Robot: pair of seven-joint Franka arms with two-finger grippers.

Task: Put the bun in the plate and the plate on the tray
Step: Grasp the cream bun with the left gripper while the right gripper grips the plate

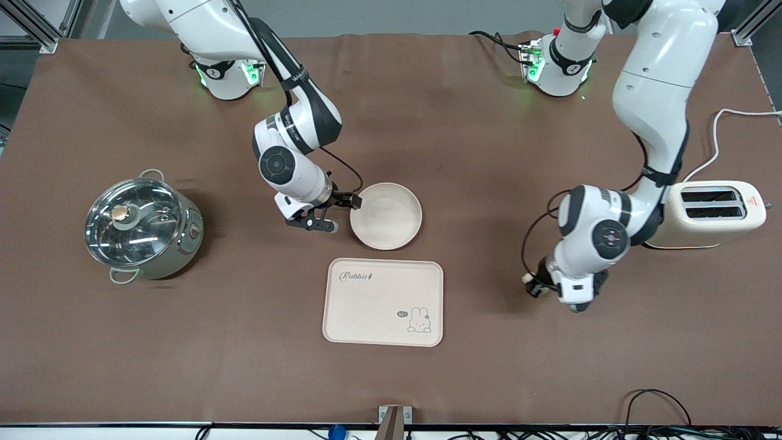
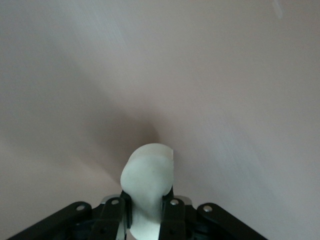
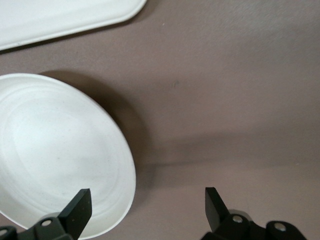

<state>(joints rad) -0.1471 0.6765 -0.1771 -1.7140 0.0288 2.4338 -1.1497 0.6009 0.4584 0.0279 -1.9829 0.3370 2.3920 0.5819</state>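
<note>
Left tool (image 2: 147,212) grips bun (image 2: 148,182)

pale grey-green pot with glass lid and two loop handles (image 1: 144,227) on brown table (image 1: 476,153), toward the right arm's end | cream two-slot toaster (image 1: 716,215) with white cord (image 1: 721,137), toward the left arm's end | both standing upright, well apart
</note>
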